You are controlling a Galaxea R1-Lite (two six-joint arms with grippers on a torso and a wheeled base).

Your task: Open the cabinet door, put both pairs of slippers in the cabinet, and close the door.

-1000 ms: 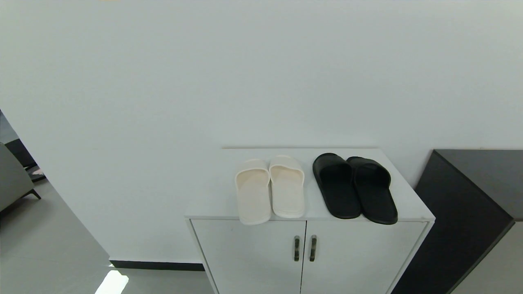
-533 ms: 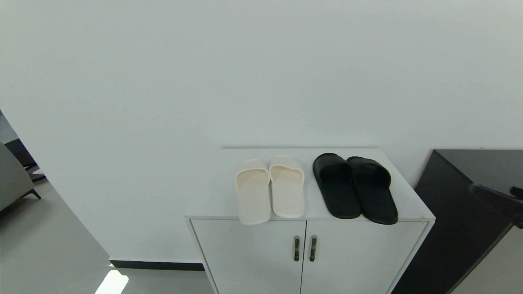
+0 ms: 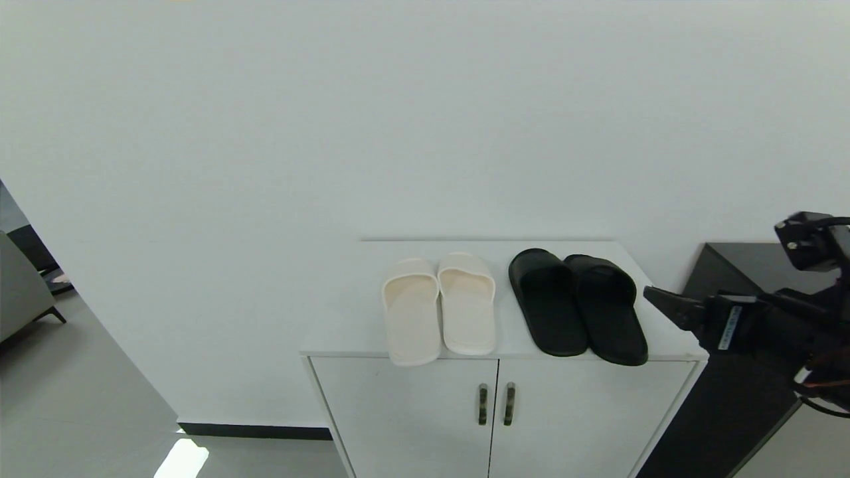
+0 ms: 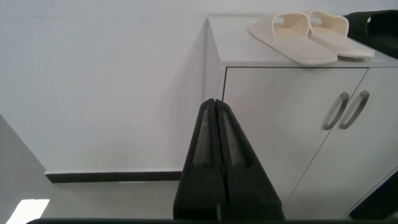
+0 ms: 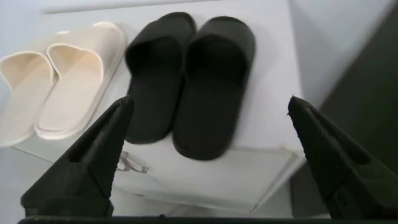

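doors [image 3: 412, 425] shut | white slippers [image 3: 438, 309] and black slippers [image 3: 576, 307] on top (nothing done yet) | right gripper [image 5: 208, 106] apart, left gripper [image 4: 214, 106] together

This looks like a home, perhaps an entrance area. A low white cabinet [image 3: 412, 411] with two doors and slim metal handles [image 3: 495, 403] stands against a plain white wall [image 3: 332, 133], with cream slippers [image 3: 438, 312] and black slippers [image 3: 578, 309] paired on its top. A dark skirting board [image 3: 252, 431] meets grey floor tiles [image 3: 66, 411]. A grey upholstered seat [image 3: 20, 292] on dark legs sits far left, and a black cabinet [image 3: 730, 411] stands just beside the white one
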